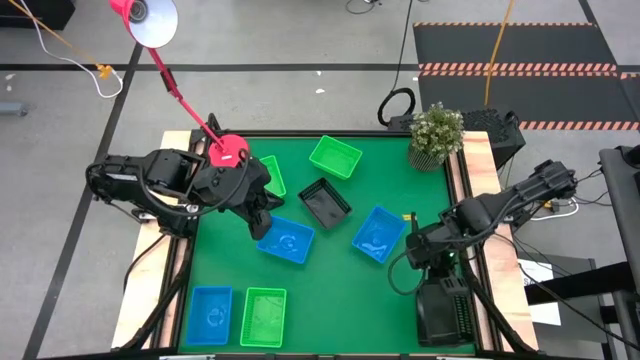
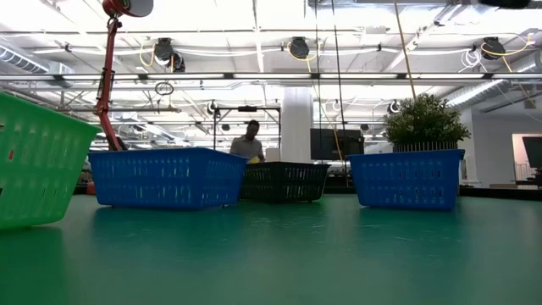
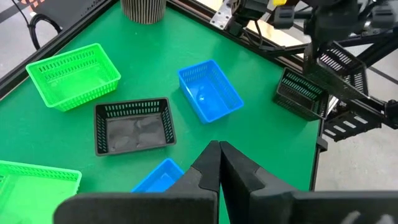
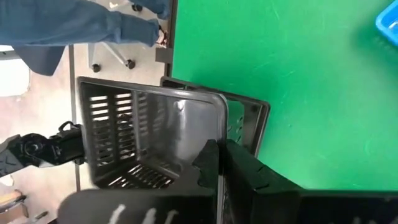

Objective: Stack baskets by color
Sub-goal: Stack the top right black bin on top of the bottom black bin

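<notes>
Held in the clenched right gripper (image 4: 217,155), the black perforated plastic basket (image 4: 155,137) hangs above the table near its edge.

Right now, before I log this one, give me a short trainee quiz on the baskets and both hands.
1. How many blue baskets show in the high view?
2. True or false: the left hand holds a green basket.
3. The right hand is shut on a basket of which colour? A blue, B green, C black.
Key: 1 three; 2 false, it is shut and empty; 3 C, the black basket.
</notes>
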Motion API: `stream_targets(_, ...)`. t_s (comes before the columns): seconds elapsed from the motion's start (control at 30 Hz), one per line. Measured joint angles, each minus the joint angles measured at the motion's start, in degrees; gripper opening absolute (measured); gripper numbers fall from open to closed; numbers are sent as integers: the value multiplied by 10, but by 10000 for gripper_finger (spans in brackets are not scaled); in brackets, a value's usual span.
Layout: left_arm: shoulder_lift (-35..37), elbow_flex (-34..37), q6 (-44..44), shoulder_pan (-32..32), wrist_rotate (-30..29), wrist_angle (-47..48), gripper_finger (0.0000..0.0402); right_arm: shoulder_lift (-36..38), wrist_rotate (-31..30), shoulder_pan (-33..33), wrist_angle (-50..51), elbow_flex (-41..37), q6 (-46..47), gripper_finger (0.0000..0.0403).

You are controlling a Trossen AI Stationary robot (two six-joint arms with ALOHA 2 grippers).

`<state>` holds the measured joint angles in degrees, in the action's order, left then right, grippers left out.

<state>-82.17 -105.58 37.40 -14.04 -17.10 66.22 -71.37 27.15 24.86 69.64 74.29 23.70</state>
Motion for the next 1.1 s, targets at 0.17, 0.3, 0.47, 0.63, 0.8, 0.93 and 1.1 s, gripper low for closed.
stream_targets(0.17,0,0,0,0,0,0,6,7,2,0,-44,-47,4,1)
stream_targets(0.3,0,0,-1,0,0,0,5,27,16,0,-103,-95,28,1)
stream_targets(0.47,0,0,-8,0,0,0,5,57,16,0,-159,-149,61,1)
stream_targets(0.63,0,0,-12,0,0,0,6,81,17,0,-211,-197,78,1)
stream_targets(0.8,0,0,-17,0,0,0,5,97,32,0,-243,-237,100,1)
stream_targets(0.93,0,0,-17,0,0,0,5,98,35,7,-247,-248,97,1)
stream_targets(1.1,0,0,-17,0,0,0,5,98,45,16,-248,-249,85,1)
